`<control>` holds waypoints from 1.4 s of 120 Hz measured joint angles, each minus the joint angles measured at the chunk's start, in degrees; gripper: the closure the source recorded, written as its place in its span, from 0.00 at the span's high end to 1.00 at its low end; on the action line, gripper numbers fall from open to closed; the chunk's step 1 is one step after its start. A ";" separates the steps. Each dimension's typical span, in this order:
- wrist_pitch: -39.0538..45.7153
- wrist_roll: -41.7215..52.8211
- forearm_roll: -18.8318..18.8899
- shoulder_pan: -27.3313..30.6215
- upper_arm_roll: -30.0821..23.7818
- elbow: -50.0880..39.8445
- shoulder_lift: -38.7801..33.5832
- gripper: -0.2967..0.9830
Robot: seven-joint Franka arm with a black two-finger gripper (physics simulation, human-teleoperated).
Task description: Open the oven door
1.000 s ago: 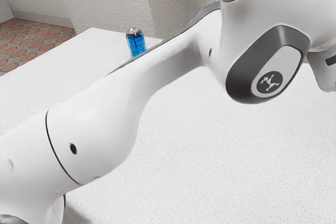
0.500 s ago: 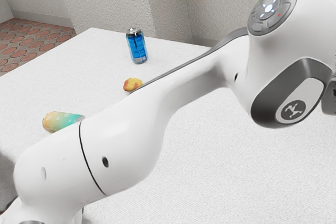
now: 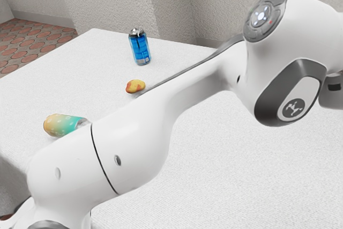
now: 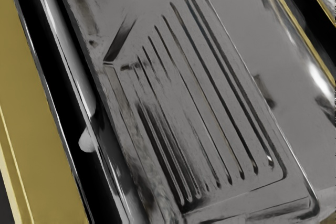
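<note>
One long, rounded bar runs along an edge of the door and looks like its handle. The door lies right before the wrist camera, close to the end of the arm, its ribbed panel turned to the lens. On the door's bar side stands a gold strip, with a black gap between. By the same edge, touching or nearly touching the bar, is a pale stub, perhaps a mount. Whether the door is shut or slightly ajar cannot be told, and neither can whether the claw is open or closed.

The step in hand seems to be lining up with the bar. The door should feel heavy and stiff, swinging about a hinge rather than lifting free, so the pull ought to follow its arc. The bar is the place to take hold, squarely across its length and clear of the stub. Its polish suggests a slippery grip, likely to slide if pulled askew. The ribbed panel offers nothing to pinch and could scratch or crack if struck.
</note>
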 joint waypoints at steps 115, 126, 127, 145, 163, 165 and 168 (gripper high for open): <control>-2.66 2.10 -1.99 0.80 -0.27 0.01 1.51 0.78; -2.09 2.13 -2.05 0.89 -0.27 0.00 1.73 0.79; -2.02 2.13 -2.05 0.89 -0.27 0.00 1.75 0.79; -1.46 1.95 -2.15 0.91 -0.26 -0.12 2.22 0.83; -3.31 1.74 -3.35 0.92 -0.15 -0.21 1.90 0.76; -3.67 1.74 -3.50 0.91 -0.15 -0.22 1.63 0.72; -4.27 1.75 -3.85 0.91 -0.10 -0.29 1.04 0.67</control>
